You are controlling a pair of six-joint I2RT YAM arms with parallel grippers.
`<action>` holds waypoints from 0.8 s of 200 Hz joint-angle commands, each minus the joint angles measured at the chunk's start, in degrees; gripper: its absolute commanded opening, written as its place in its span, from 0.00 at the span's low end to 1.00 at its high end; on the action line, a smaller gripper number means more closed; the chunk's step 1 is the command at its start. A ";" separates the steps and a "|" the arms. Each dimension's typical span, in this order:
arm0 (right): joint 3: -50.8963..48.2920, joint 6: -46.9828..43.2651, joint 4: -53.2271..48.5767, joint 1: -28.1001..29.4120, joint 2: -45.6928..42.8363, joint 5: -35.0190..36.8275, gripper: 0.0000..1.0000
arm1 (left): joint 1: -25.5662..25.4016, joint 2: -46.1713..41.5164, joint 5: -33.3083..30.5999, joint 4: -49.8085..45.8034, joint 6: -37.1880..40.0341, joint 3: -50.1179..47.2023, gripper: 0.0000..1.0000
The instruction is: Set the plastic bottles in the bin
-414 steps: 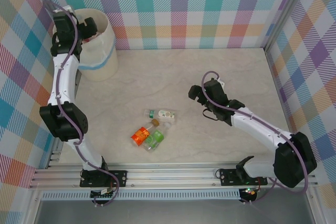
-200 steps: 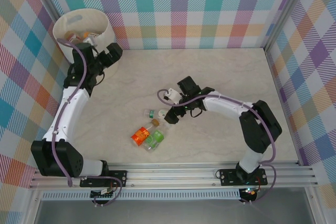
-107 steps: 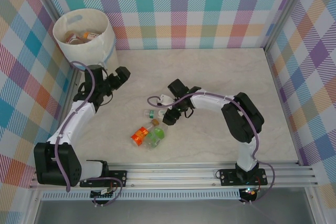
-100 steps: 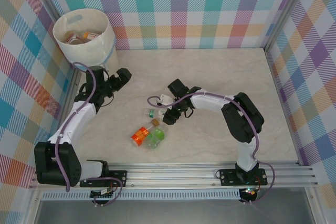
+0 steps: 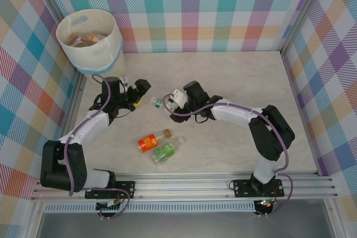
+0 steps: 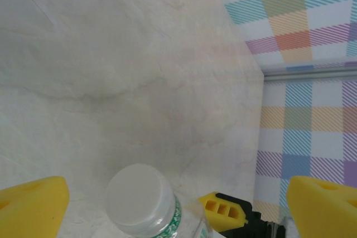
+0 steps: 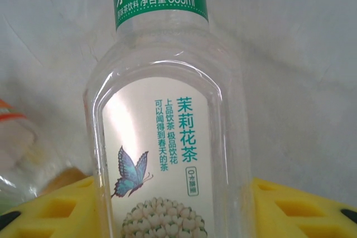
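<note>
My right gripper [image 5: 179, 100] [image 7: 173, 215] is shut on a clear plastic bottle [image 5: 169, 101] [image 7: 167, 137] with a white butterfly label and a green neck band, yellow fingers [image 7: 53, 210] pressed to both its sides. It holds the bottle above the table, cap pointing left. My left gripper [image 5: 141, 93] [image 6: 175, 207] is open, and the bottle's white cap [image 6: 138, 200] is just ahead of its spread fingers [image 6: 28, 207]. A red-labelled bottle [image 5: 149, 142] and a green-labelled bottle [image 5: 164, 152] lie on the table below. The bin [image 5: 106, 54] stands at the far left corner with bottles inside.
Checked walls close the table on the left, back and right. The metal rail [image 5: 184, 185] with the arm bases runs along the near edge. Bare tabletop [image 5: 251, 82] spreads to the right and back of the grippers.
My right gripper has closed on the white-labelled bottle and carried it up and left off the table. The left arm has swung right to meet its cap. The red and green bottles shifted slightly.
</note>
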 commanded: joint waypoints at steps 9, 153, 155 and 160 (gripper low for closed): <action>0.60 5.11 7.30 0.69 -1.12 -4.13 0.43 | -1.87 1.12 5.37 5.90 -3.38 -0.23 1.00; 3.97 15.87 7.96 1.04 -4.64 -13.70 0.67 | -3.62 5.42 -0.80 -0.72 5.10 13.83 0.00; 4.09 15.89 7.44 1.04 -4.88 -13.44 0.69 | -3.60 5.58 -1.04 -1.20 5.63 14.73 0.00; 4.18 15.98 6.27 1.05 -5.55 -13.03 0.74 | -3.51 5.79 -1.75 -2.44 7.09 16.54 0.00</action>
